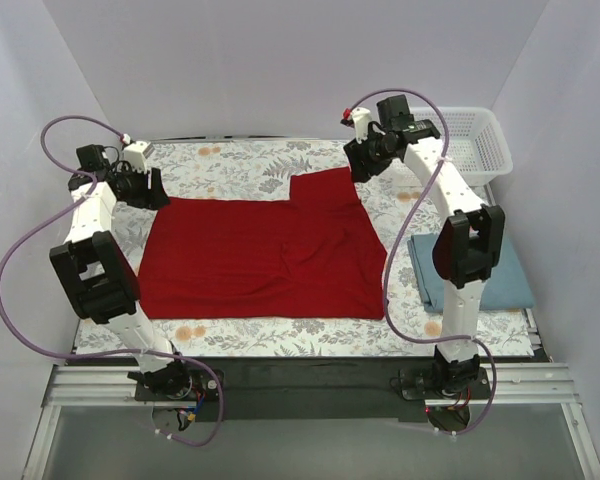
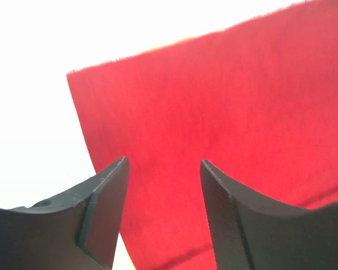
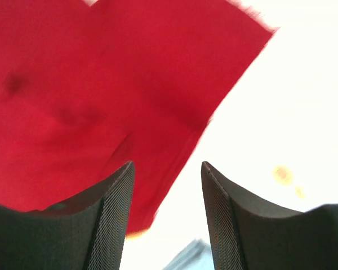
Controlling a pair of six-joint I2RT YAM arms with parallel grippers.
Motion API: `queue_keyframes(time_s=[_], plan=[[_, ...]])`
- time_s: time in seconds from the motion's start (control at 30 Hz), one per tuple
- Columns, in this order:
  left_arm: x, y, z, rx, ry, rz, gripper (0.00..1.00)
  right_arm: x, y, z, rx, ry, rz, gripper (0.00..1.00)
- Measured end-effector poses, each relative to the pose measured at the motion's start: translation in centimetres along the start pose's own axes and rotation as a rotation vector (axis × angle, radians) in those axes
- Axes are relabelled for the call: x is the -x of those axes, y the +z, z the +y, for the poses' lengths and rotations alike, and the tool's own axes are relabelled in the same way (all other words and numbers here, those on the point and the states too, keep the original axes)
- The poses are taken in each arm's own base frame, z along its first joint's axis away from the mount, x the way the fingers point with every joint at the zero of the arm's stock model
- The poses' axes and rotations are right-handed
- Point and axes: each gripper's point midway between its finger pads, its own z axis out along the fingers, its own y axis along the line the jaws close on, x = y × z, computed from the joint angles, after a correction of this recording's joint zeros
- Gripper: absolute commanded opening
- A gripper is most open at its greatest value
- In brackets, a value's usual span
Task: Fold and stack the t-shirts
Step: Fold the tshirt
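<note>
The red t-shirt (image 1: 265, 255) lies spread flat on the flowered cloth in the middle of the table, with a sleeve sticking out at its far right. It fills much of the left wrist view (image 2: 214, 129) and the right wrist view (image 3: 101, 84). The blue-grey t-shirt (image 1: 515, 280) lies folded at the right, partly behind the right arm; a sliver shows in the right wrist view (image 3: 186, 257). My left gripper (image 1: 160, 192) is open and empty above the red shirt's far left corner. My right gripper (image 1: 360, 165) is open and empty above its far right corner.
A white lattice basket (image 1: 475, 140) stands at the far right corner. The flowered table cover (image 1: 240, 165) ends at white walls behind and at the sides. Purple cables loop off both arms.
</note>
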Motion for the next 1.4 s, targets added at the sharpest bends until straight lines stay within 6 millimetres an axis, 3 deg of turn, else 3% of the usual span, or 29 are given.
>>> queue_keyframes(time_s=[0.1, 0.23, 0.37, 0.6, 0.73, 0.93, 1.0, 1.1, 1.23, 1.4], plan=[[1.7, 1.1, 1.0, -0.002, -0.039, -0.052, 0.56, 1.3, 3.1, -2.9, -0.046, 0.039, -0.026, 0.56], [1.8, 2.9, 2.1, 0.005, -0.106, -0.076, 0.56, -1.6, 8.6, -4.5, -0.063, 0.119, 0.045, 0.56], [1.9, 3.8, 3.1, 0.03, -0.131, -0.094, 0.56, -3.6, 11.9, -5.8, -0.106, 0.183, 0.072, 0.56], [1.7, 4.3, 4.2, 0.08, -0.126, -0.109, 0.56, -3.0, 13.3, -7.8, -0.16, 0.222, 0.012, 0.53], [1.2, 4.7, 4.8, 0.093, -0.132, -0.105, 0.57, -3.9, 14.6, -8.1, -0.159, 0.239, 0.022, 0.5], [-0.3, 6.8, 6.5, 0.114, -0.151, -0.065, 0.59, -4.5, 15.8, -8.4, -0.158, 0.241, 0.023, 0.48], [-0.6, 7.5, 7.3, 0.123, -0.149, -0.052, 0.59, -4.3, 15.9, -8.5, -0.161, 0.237, 0.014, 0.37], [-0.2, 8.5, 8.9, 0.133, -0.139, -0.05, 0.59, -4.2, 16.1, -8.6, -0.16, 0.231, 0.005, 0.31], [0.0, 9.3, 11.1, 0.142, -0.118, -0.055, 0.59, -4.0, 16.3, -8.4, -0.14, 0.221, -0.005, 0.01], [-0.3, 9.0, 11.8, 0.132, -0.106, -0.055, 0.58, -3.8, 16.4, -8.2, -0.122, 0.205, -0.01, 0.01]])
